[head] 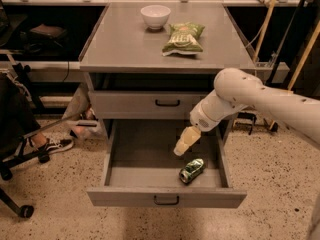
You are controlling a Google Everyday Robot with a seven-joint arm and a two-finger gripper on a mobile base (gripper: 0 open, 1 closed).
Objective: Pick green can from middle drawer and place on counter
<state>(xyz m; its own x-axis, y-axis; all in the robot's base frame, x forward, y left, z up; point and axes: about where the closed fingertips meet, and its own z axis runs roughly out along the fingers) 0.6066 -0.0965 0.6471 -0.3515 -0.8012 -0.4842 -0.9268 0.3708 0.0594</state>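
Camera view: green can in middle drawer, gripper nearby

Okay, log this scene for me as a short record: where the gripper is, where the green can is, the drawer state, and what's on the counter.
gripper: over the middle drawer, up and left of the green can, apart from it
green can: lying on its side, front right of the drawer floor
middle drawer: pulled open
counter: holds a white bowl and a snack bag
upper drawer: shut
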